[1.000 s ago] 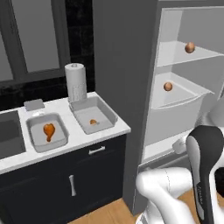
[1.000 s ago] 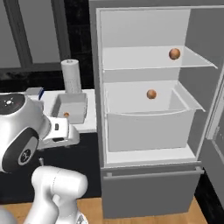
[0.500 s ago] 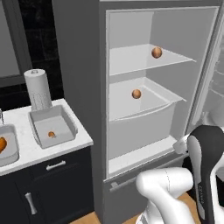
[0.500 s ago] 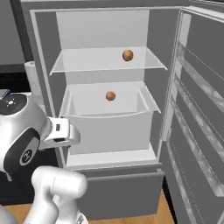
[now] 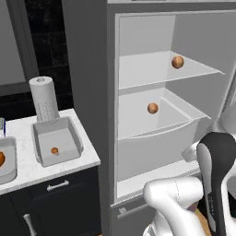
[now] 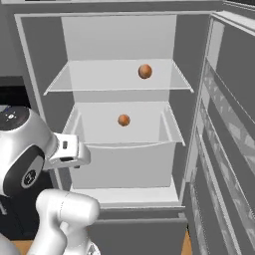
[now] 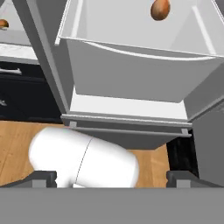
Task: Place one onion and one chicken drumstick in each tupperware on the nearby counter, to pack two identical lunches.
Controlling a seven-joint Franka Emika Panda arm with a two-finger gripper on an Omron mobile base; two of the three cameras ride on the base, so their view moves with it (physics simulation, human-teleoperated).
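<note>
Two brown onions lie in the open fridge: one on the upper shelf (image 5: 177, 61) (image 6: 145, 71), one on the shelf below (image 5: 152, 108) (image 6: 124, 120) (image 7: 160, 8). On the counter (image 5: 87, 159) left of the fridge stands a grey tupperware (image 5: 69, 133) with a small onion (image 5: 54, 150) in it. A second tupperware (image 5: 11, 150) is cut off at the left edge and holds the chicken drumstick (image 5: 1, 159). My gripper (image 7: 112, 177) is open and empty, low in front of the fridge drawer, well apart from the onion above it.
A paper towel roll (image 5: 44, 99) stands behind the tupperware. The fridge door (image 6: 224, 124) hangs open at the right. Black cabinet fronts (image 5: 55, 203) lie under the counter, and wooden floor (image 7: 17, 144) below the fridge.
The base has driven to the right: the fridge now sits in front of both base views and the counter has slid to the left edge. The gripper stays open.
</note>
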